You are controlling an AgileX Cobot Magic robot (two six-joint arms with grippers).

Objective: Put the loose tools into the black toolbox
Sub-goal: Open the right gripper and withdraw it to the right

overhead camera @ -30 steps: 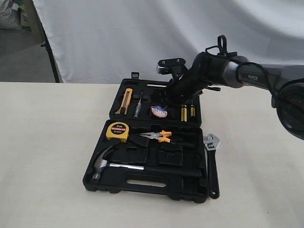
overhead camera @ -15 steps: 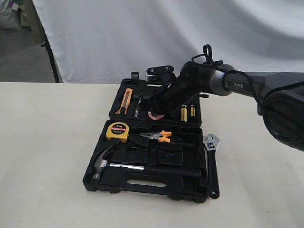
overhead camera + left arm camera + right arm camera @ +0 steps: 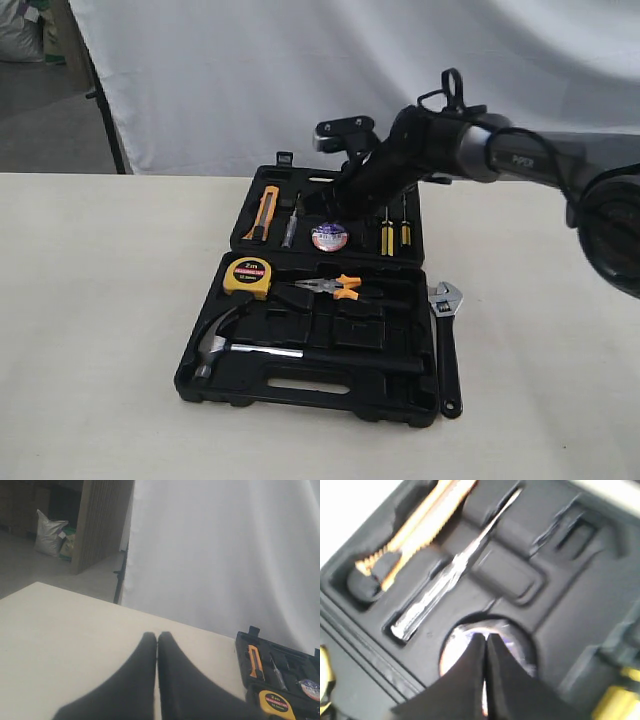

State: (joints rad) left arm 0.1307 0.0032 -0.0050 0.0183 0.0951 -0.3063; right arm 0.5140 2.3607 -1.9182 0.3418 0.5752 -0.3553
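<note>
The black toolbox (image 3: 395,392) lies open on the table, both halves up. A claw hammer (image 3: 262,347) rests in the near half. The black adjustable wrench (image 3: 445,345) lies on the table just right of the box. The tape roll (image 3: 330,237) sits in a round recess of the far half. My right gripper (image 3: 336,207) hovers just above it, shut and empty; the right wrist view shows its tips (image 3: 485,637) over the roll (image 3: 454,652). My left gripper (image 3: 157,636) is shut and empty over bare table left of the toolbox (image 3: 243,647).
A yellow tape measure (image 3: 248,276) and orange-handled pliers (image 3: 332,287) sit in the near half. An orange utility knife (image 3: 264,213), a silver screwdriver (image 3: 452,577) and yellow-handled screwdrivers (image 3: 394,236) fill the far half. A white curtain hangs behind the table.
The right gripper dipped down-left onto the tape roll half a second ago and has since lifted back up and right. The roll has shifted slightly left in its recess. Other tools are unmoved.
</note>
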